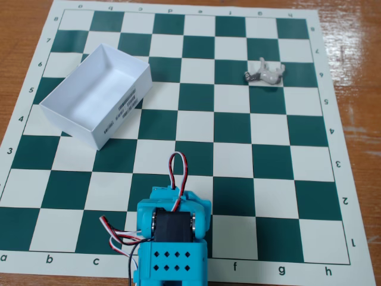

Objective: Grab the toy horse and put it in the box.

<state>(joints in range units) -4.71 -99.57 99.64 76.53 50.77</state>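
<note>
The toy horse (265, 72) is a tiny light-grey figurine. It lies on its side on the chessboard at the upper right, over a white and a green square. The white lidless box (122, 108) stands tilted at the upper left, with black print on its near wall and nothing inside. My blue arm (174, 232) is folded at the bottom middle, far from both. Its fingers are hidden under the arm's body, so I cannot tell whether the gripper is open or shut. It holds nothing that I can see.
A green and white chessboard mat (238, 149) covers most of the wooden table (357, 65). Red, white and black wires (178, 170) loop from the top of the arm. Bare squares lie between the arm, the box and the horse.
</note>
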